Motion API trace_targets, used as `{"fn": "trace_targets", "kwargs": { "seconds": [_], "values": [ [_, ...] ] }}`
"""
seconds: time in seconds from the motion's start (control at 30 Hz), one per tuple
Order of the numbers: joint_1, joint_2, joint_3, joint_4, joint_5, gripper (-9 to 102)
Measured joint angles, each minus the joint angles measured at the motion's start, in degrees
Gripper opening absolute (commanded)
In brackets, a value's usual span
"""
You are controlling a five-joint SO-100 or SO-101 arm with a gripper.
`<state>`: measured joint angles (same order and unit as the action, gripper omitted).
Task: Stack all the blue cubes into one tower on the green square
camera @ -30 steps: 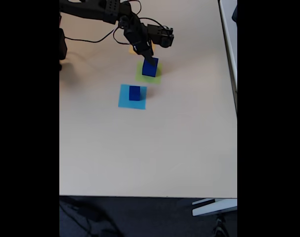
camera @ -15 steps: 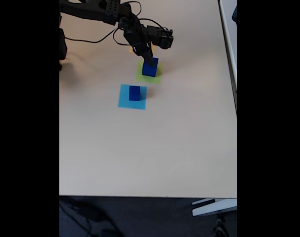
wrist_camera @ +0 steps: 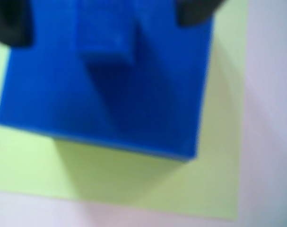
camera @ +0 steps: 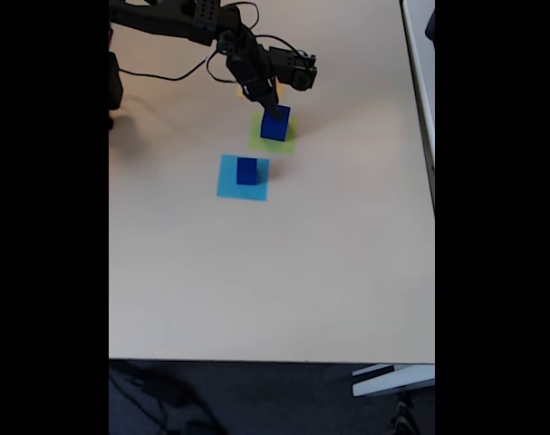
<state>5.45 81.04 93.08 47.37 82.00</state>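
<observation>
Big blue cube (wrist_camera: 148, 99) sits on green square (wrist_camera: 148, 184); small blue cube (wrist_camera: 108, 33) on top. Pincer (camera: 276, 111) right above; partly open. Another blue cube (camera: 247, 170) on light-blue square (camera: 227, 186). Cubes look hard, light, smooth: pinch flat sides, middle height.

We see 1 large blue cube (camera: 275, 126) upright on the green square (camera: 258, 139), a smaller blue cube (wrist_camera: 107, 35) on top; another blue cube (camera: 246, 170) sits apart.
</observation>
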Motion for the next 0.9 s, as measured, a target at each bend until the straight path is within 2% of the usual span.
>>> {"fn": "trace_targets", "kwargs": {
  "seconds": [0.9],
  "values": [
    [0.0,-2.0,-0.4,0.3,0.8,11]
  ]
}}
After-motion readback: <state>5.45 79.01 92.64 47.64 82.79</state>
